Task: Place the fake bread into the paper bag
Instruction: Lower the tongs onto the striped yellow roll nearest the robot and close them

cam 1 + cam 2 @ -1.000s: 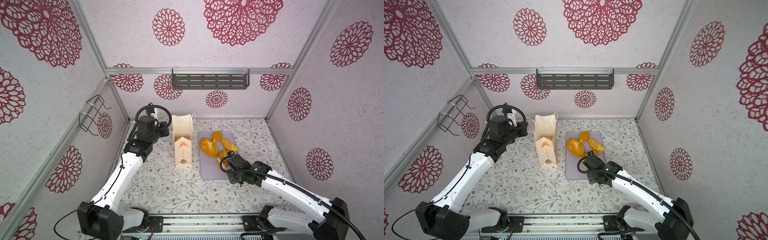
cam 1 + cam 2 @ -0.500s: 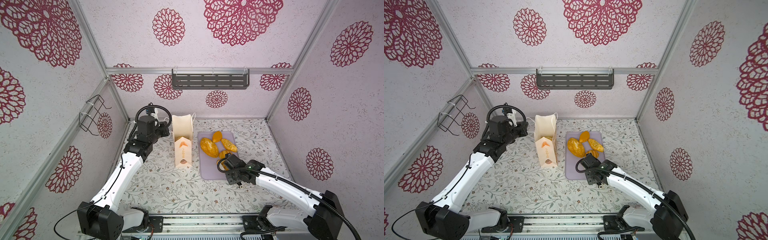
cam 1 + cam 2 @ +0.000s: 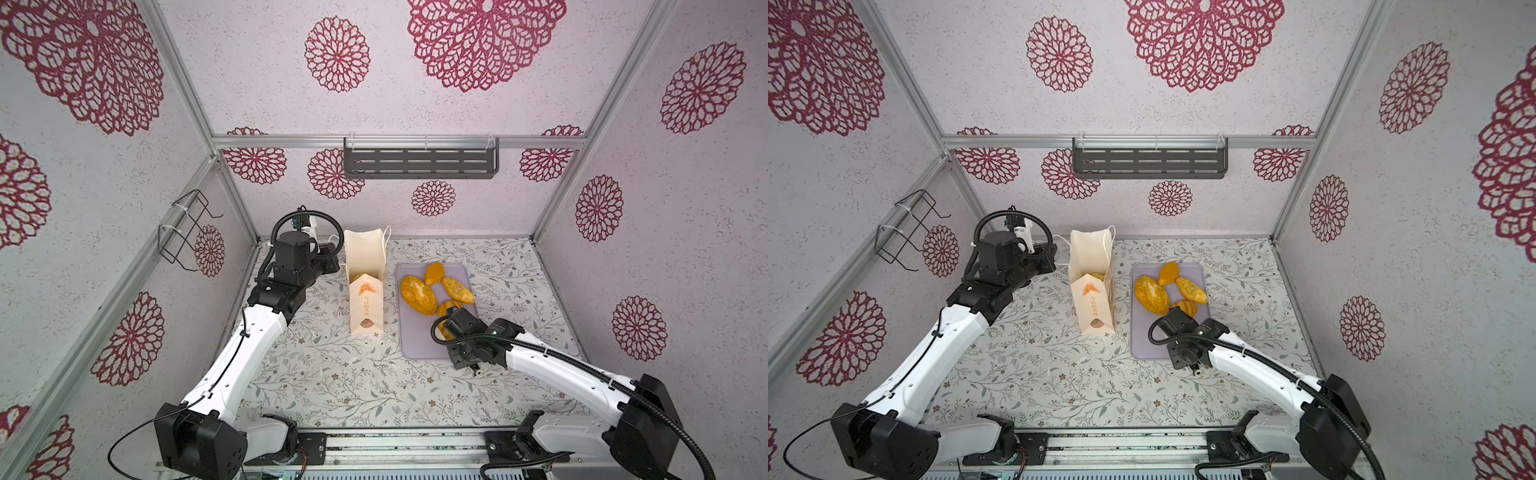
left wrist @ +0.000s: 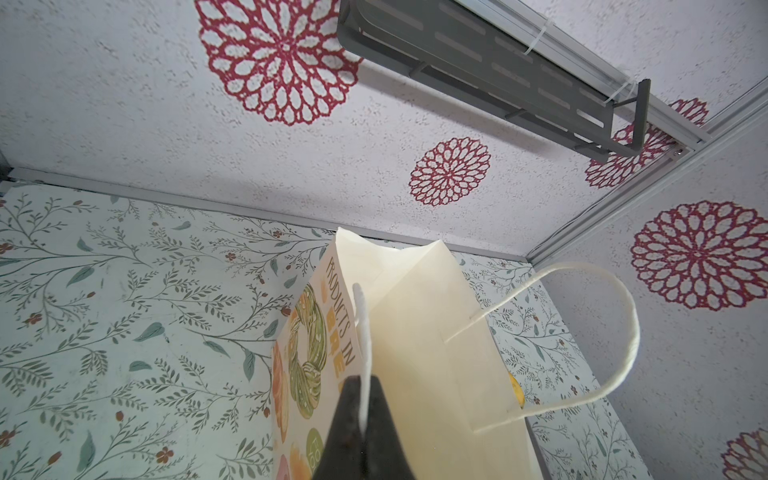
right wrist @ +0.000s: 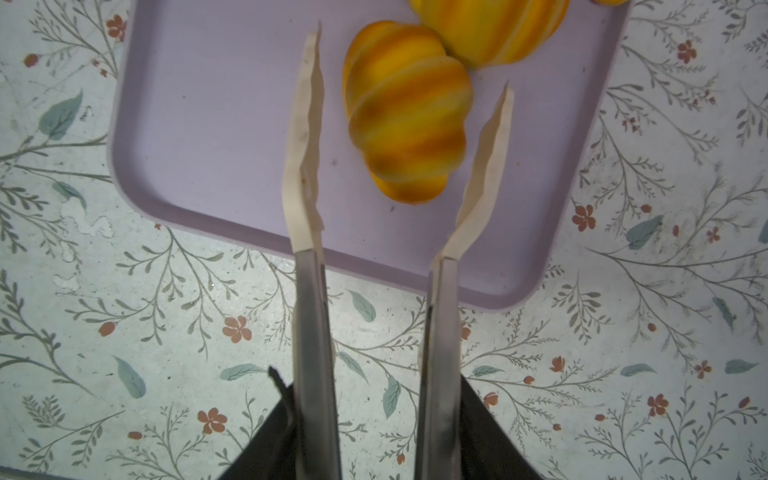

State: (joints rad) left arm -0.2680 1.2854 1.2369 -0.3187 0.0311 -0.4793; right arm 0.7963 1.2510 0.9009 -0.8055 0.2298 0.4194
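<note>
So the right gripper [image 5: 376,409] is clamped on a pair of tongs [image 5: 309,291], and the tong tips are held open around 1 ribbed roll [image 5: 405,112] on the tray [image 5: 208,145]. 1 tip is parked close beside it and the other is kept clear, so nothing is pinched yet.

Compared with a second ago, the wrist is found shifted a bit toward the bag side of the tray and the elbow is pulled in; no bread is moved. It's probably best read as lining up for the next pick, not a lift.

Further out, the right forearm is laid low and nearly flat over the table [image 3: 332,374] from the near right corner, with the wrist tipped down at the tray's near end. A loaf [image 3: 417,294] and 2 ovals are left farther back.

On the other side, the left gripper [image 4: 363,419] is still shut on the bag [image 3: 365,266] by its cord handle [image 4: 360,332], and 1 bun [image 3: 359,276] is already seen inside.
</note>
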